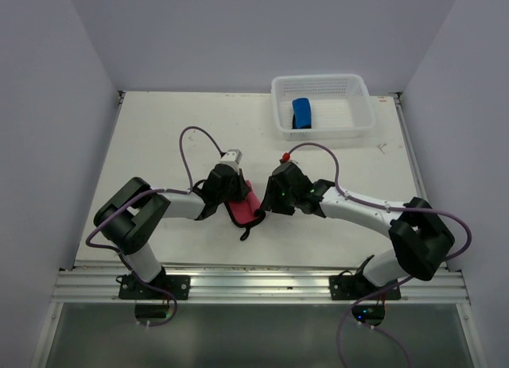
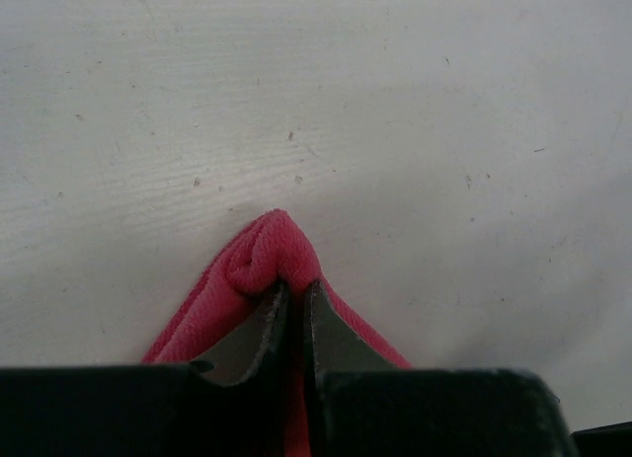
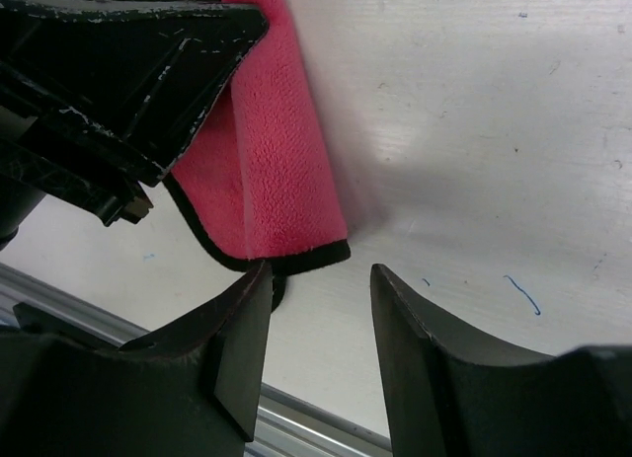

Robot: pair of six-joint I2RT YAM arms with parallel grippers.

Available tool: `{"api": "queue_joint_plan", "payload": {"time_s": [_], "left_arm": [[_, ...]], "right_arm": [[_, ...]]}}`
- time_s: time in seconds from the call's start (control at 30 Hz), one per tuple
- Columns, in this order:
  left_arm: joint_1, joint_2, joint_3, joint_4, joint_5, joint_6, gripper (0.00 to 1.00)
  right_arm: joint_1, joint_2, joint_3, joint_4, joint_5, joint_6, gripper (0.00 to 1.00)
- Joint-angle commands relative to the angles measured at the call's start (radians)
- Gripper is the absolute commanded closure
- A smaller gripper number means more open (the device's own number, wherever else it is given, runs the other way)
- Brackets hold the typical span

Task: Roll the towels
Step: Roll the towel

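Pink-red towel [image 1: 241, 205] sits near-centre, left gripper [image 2: 294, 301] pinching its bunched fold, right gripper [image 3: 318, 276] spread, just beside the dark-edged corner. Roll looks loose, hard to judge; tug with one pinch and it could unfurl. Blue towel [image 1: 301, 112] lies in the far-right basket [image 1: 322, 79].

The left arm [image 1: 179, 203] and right arm [image 1: 362, 205] are made of white links and black joints. Purple cables [image 1: 196, 129] are looped along them. The right pincer [image 3: 316, 274] is formed of black fingers [image 3: 434, 358].
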Motion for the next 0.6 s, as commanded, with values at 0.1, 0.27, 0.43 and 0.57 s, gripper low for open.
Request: {"api": "queue_joint_plan", "payload": {"time_s": [0.1, 0.27, 0.43, 0.57], "left_arm": [[-0.008, 0.047, -0.039, -0.112, -0.049, 0.025, 1.00], [-0.012, 0.050, -0.037, -0.111, -0.047, 0.023, 1.00], [-0.014, 0.050, -0.039, -0.112, -0.046, 0.020, 1.00], [-0.017, 0.050, -0.039, -0.115, -0.046, 0.015, 1.00]], "right_arm": [[-0.023, 0.024, -0.019, 0.109, -0.098, 0.059, 0.50], [-0.023, 0.041, -0.009, 0.129, -0.098, 0.015, 0.49], [-0.023, 0.070, 0.019, 0.083, -0.055, -0.060, 0.48], [-0.020, 0.110, 0.027, 0.086, -0.055, -0.097, 0.48]]}}
